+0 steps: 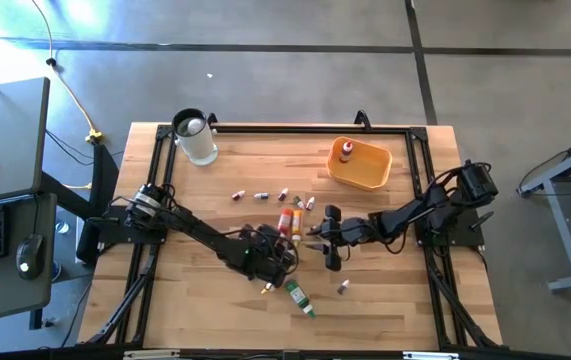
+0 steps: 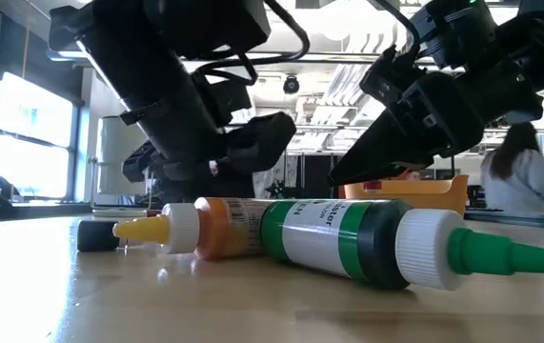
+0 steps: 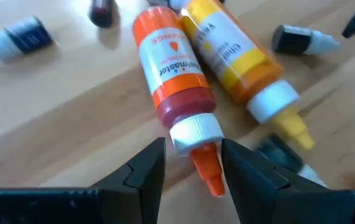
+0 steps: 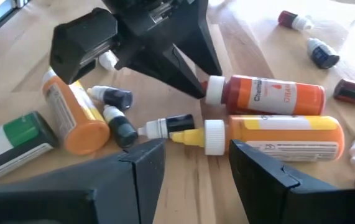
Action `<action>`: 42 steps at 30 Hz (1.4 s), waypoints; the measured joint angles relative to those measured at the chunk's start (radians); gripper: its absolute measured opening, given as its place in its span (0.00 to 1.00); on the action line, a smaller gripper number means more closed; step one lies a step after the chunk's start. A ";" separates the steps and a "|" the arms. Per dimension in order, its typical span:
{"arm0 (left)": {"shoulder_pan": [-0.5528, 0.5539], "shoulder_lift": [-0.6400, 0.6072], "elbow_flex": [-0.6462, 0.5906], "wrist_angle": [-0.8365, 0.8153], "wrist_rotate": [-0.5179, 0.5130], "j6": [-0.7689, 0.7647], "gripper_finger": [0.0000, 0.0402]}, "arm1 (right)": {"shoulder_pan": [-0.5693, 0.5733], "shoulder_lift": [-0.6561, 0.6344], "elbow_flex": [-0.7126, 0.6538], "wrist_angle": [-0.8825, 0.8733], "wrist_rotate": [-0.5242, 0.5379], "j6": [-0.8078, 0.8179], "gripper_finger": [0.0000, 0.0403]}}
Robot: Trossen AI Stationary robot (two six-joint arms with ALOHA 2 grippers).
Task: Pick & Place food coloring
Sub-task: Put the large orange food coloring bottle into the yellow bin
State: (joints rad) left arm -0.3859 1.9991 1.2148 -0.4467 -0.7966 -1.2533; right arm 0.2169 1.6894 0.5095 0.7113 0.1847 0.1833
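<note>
Green bottle [image 2: 367,243] foremost; left gripper [image 3: 193,165] straddles orange bottle [image 3: 171,68] nozzle

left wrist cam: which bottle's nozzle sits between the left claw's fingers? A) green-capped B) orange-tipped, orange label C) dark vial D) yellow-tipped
B: in the left wrist view the left claw is open, with the tip of the orange-labelled bottle between its fingers; the yellow-tipped bottle lies beside it, outside them.
</note>
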 joint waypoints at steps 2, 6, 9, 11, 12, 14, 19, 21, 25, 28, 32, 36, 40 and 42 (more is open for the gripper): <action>0.000 0.000 0.000 -0.020 -0.028 0.000 0.38 | 0.000 0.000 0.000 0.000 0.002 0.000 0.43; 0.000 0.000 0.000 -0.023 -0.061 0.003 0.38 | 0.000 0.000 0.000 0.000 0.003 0.000 0.43; 0.001 0.000 0.000 -0.021 -0.082 0.013 0.38 | 0.000 0.000 0.000 0.000 0.003 0.000 0.43; 0.008 0.000 0.000 -0.018 -0.079 0.013 0.38 | 0.000 0.000 0.000 0.000 0.003 0.000 0.43; 0.013 0.000 0.000 -0.014 -0.074 0.013 0.38 | 0.000 0.000 0.000 0.000 0.003 0.000 0.43; 0.026 0.000 0.000 -0.012 -0.069 0.014 0.38 | 0.000 0.000 0.000 0.000 0.003 0.000 0.43; 0.058 0.000 0.000 -0.005 -0.022 0.018 0.38 | 0.000 0.000 0.000 0.000 0.003 -0.001 0.43; 0.061 0.000 0.000 -0.006 -0.006 0.018 0.38 | 0.000 0.000 0.000 0.000 0.003 -0.003 0.43; 0.059 0.000 0.000 -0.007 0.010 0.019 0.38 | 0.000 0.000 0.000 0.000 0.003 -0.004 0.43; 0.059 0.000 0.000 -0.012 0.018 0.021 0.37 | 0.000 0.000 0.000 0.000 0.003 -0.004 0.43; 0.060 0.000 0.000 -0.014 0.029 0.044 0.31 | 0.000 0.000 0.000 0.000 0.003 -0.003 0.43; 0.060 0.000 0.000 -0.015 0.028 0.053 0.25 | 0.000 0.000 0.000 0.000 0.003 -0.004 0.43; 0.059 0.000 0.000 -0.016 0.029 0.081 0.24 | 0.000 0.000 0.000 0.000 0.003 -0.004 0.43; 0.059 -0.009 0.000 -0.023 0.043 0.113 0.24 | 0.000 0.000 0.000 0.000 0.003 -0.004 0.43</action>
State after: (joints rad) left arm -0.3271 1.9901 1.2145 -0.4697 -0.7533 -1.1403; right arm 0.2165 1.6894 0.5095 0.7113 0.1875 0.1795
